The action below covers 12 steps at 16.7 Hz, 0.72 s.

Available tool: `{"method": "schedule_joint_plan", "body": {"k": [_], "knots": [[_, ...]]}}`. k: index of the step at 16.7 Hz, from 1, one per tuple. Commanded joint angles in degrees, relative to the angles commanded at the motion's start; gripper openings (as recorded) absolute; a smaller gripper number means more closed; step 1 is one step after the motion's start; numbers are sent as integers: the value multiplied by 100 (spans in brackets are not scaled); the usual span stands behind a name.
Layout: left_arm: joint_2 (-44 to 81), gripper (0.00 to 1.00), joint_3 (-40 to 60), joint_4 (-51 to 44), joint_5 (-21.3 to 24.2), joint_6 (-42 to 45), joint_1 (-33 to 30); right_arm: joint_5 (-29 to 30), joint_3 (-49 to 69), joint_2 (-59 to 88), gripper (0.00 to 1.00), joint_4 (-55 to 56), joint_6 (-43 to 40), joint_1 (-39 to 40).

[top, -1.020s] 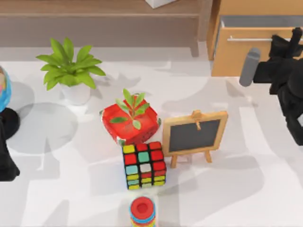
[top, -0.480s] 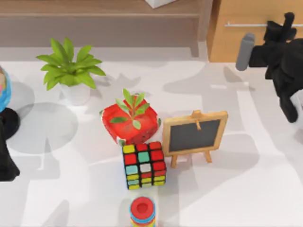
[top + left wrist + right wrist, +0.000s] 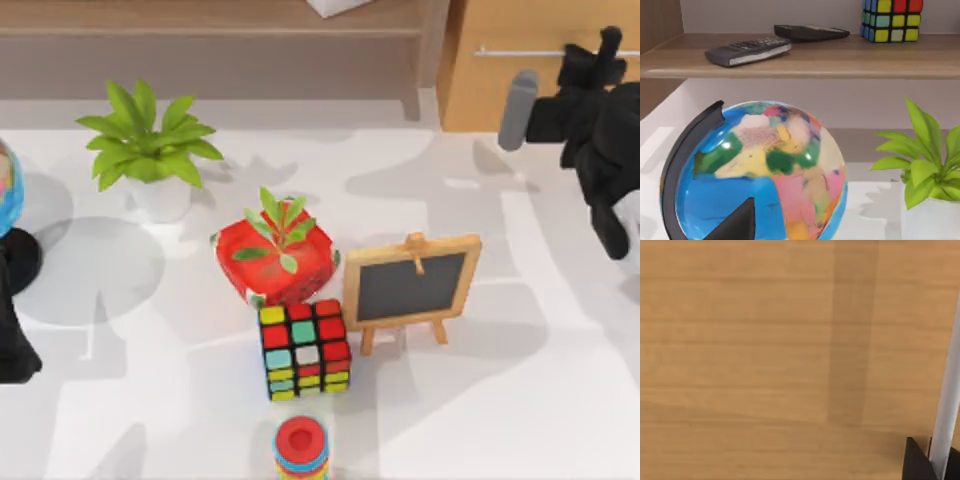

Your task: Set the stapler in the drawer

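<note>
The drawer (image 3: 520, 90) stands at the back right with its light tan front pushed in flush. Its thin silver bar handle (image 3: 520, 52) runs across the front. The stapler is hidden from every view. My right gripper (image 3: 603, 48) is at that handle. In the right wrist view the bar (image 3: 946, 405) passes between two dark fingertips (image 3: 916, 462) that press on it from either side, against the tan drawer front (image 3: 765, 350). My left arm (image 3: 15, 340) is parked at the table's left edge beside a globe (image 3: 760, 175).
A long brown shelf (image 3: 200, 30) at the back holds remotes (image 3: 747, 50) and a cube (image 3: 892, 20). On the table stand a potted plant (image 3: 150, 150), a red pot (image 3: 275, 255), a small chalkboard easel (image 3: 410, 285), a colourful cube (image 3: 305, 350) and a red ring stack (image 3: 300, 445).
The drawer was open a second ago and is now shut. My right gripper moved toward the back with its handle. In the last half second almost nothing has moved.
</note>
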Motion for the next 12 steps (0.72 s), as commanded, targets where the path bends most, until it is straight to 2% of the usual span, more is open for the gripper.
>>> {"method": "schedule_joint_plan", "body": {"k": [9,12], "knots": [[0,100,0,0,0,0,0,0,0,0,98,0,0,0],[0,100,0,0,0,0,0,0,0,0,100,0,0,0]]}}
